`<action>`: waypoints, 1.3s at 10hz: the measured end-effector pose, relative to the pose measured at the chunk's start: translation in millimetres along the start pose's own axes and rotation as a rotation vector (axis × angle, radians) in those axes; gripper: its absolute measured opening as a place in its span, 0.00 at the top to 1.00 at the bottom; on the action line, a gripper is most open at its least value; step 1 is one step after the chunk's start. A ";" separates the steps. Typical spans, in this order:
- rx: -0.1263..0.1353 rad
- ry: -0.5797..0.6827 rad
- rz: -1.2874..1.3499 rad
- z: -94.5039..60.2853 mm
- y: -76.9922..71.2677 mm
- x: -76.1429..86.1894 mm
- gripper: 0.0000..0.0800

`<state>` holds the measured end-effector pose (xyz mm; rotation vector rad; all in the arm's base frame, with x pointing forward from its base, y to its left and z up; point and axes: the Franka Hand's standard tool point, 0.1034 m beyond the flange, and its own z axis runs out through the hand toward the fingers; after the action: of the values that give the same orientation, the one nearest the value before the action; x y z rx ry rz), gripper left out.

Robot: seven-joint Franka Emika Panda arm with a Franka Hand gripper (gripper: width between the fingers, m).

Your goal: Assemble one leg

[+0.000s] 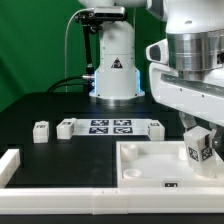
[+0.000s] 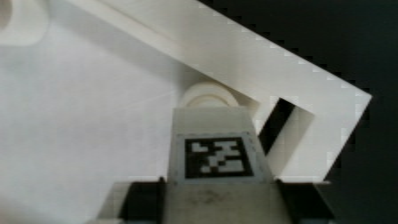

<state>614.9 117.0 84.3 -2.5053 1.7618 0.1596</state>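
the leg (image 2: 217,140) between gripper (image 2: 217,192) fingers; tabletop corner (image 2: 294,85) beneath

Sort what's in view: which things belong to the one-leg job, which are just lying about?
Job:
- small white peg-like plastic leg with a marker tag, shut in the gripper
- large white square tray-like tabletop under it

Lying about:
- three small white loose blocks
- flat white marker board
- white front rail

The leg (image 1: 197,150) in the claw (image 1: 197,136) over the tabletop's (image 1: 140,168) corner, marker board (image 1: 110,126) behind the tabletop.
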 end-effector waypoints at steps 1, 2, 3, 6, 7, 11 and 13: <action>0.000 -0.001 0.107 0.6 -0.5 -2.2 0.63; 0.002 -0.006 0.182 0.7 -0.7 -2.3 0.63; 0.002 -0.007 0.199 0.7 -0.8 -2.2 0.63; 0.002 -0.007 0.136 1.0 -0.8 -3.0 0.51; 0.001 -0.008 0.129 1.3 -0.8 -3.5 0.31; -0.002 -0.007 -0.315 3.8 0.8 -2.2 0.19; -0.002 -0.008 -0.543 4.5 1.9 1.1 0.19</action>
<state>613.3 115.9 79.6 -2.8613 1.0164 0.1334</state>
